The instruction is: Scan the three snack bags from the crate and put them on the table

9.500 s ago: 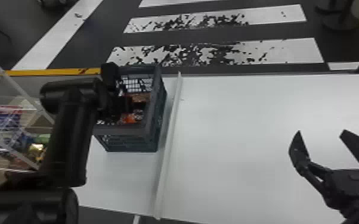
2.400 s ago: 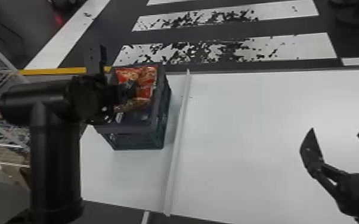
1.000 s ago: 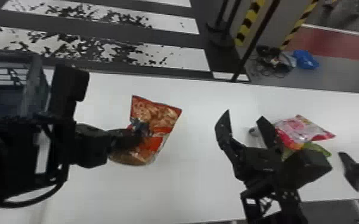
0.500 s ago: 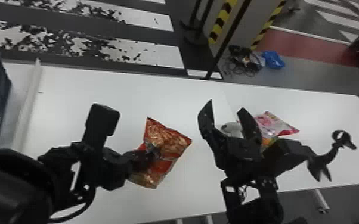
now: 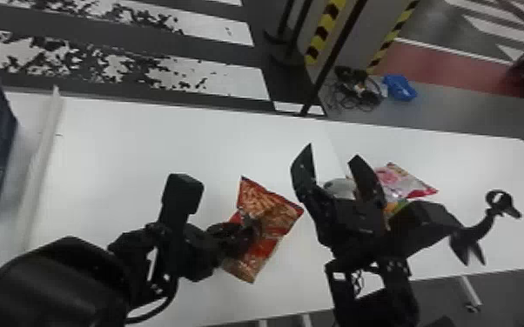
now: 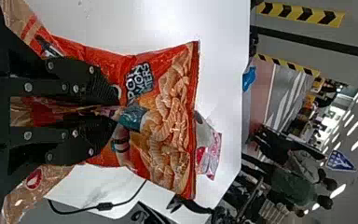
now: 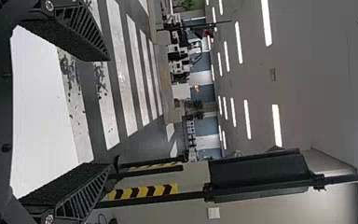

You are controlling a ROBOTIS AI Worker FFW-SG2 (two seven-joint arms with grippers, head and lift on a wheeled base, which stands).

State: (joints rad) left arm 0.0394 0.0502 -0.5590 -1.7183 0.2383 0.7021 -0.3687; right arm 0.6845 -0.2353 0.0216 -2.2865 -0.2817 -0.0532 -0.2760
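While your left gripper (image 5: 251, 224) had its jaws clenched on the orange bag (image 5: 276, 206) over the table (image 5: 143, 135), your right gripper (image 5: 333, 151) stood to the right, jaws parted, and the pink bag (image 5: 404, 183) lay farther right on the table.

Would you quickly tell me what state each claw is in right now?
Left claw: closed, holding the orange snack bag.
Right claw: open, with nothing between its fingers.
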